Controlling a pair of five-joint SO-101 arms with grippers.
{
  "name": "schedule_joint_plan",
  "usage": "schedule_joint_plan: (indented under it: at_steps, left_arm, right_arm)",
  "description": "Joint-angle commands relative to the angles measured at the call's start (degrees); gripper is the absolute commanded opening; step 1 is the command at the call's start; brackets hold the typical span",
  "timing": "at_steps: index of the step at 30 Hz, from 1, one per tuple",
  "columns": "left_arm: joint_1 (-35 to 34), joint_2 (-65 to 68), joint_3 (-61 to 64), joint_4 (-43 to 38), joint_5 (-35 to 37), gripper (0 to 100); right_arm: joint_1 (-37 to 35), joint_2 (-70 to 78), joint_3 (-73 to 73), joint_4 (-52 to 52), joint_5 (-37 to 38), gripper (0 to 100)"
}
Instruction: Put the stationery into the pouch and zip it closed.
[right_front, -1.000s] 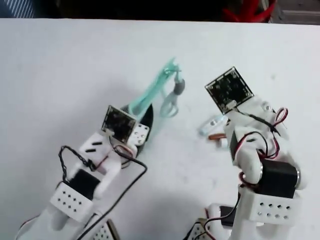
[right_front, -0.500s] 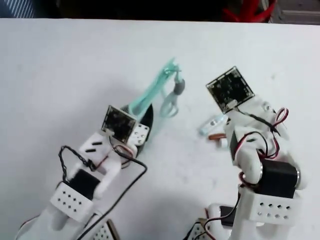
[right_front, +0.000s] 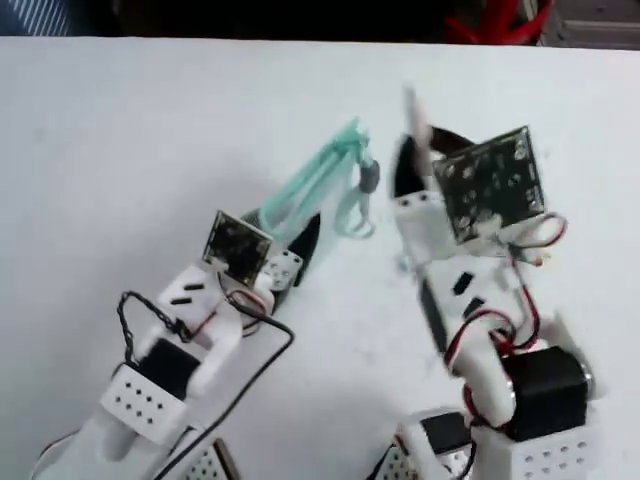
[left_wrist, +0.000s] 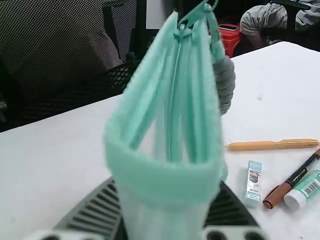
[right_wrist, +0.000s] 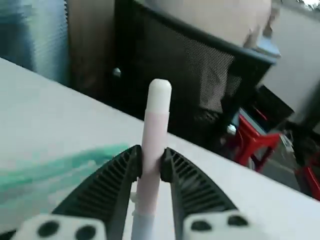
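White desk (right_front: 120, 130), high view: left pincer (right_front: 292, 243) clamps a mint-green fabric pouch (right_front: 312, 185) by its near end, its length slanting toward the right pincer (right_front: 412, 162), which grips a pale pink pen (right_front: 410, 110). Left wrist view: zip pull (left_wrist: 199, 11) at the far end. Right wrist view: pen upright, pouch to its left.

White table (right_front: 120, 120), mesh chair (right_wrist: 200, 65)

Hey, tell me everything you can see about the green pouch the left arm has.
The pouch is mint green and looks like soft, finely woven fabric, long and narrow. The left gripper is shut on one end, its dark ribbed fingers pressing both sides. From there the pouch slants up and away, its far end raised above the white table. A zipper line runs its length, with the green zipper pull at the far tip, and a grey tag hangs beside it. I can't tell whether the mouth is open.
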Motion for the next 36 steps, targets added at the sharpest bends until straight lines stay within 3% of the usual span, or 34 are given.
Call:
schedule_joint_plan:
  at_steps: [1, 7, 12, 16, 20, 26, 36]
  left_arm:
    - [0.2, 0.0, 0.2, 0.6, 0.8, 14]
    - [0.2, 0.0, 0.2, 0.6, 0.8, 14]
    - [0.2, 0.0, 0.2, 0.4, 0.7, 14]
    - [-0.6, -0.2, 0.1, 0.3, 0.8, 14]
    - [-2.2, -0.3, -0.2, 0.1, 0.9, 14]
    - [-1.8, -0.3, -0.1, 0.5, 0.9, 18]
    - [-1.7, -0.3, 0.0, 0.6, 0.9, 18]
  right_arm:
    - [-8.4, 0.3, -3.4, -13.0, -1.9, 1.7]
    - [-14.0, 1.2, -4.3, -26.3, -5.5, 1.7]
    - [-14.4, 7.7, -4.2, -25.8, -11.0, 1.7]
    - [-14.0, 10.3, -4.2, -19.0, -15.6, 1.7]
    - [-13.8, 10.6, -3.3, -13.0, -15.7, 1.7]
    - [-13.8, 10.3, 5.2, -22.1, -15.6, 1.7]
    - [-14.3, 10.0, -3.3, -24.8, -15.9, 1.7]
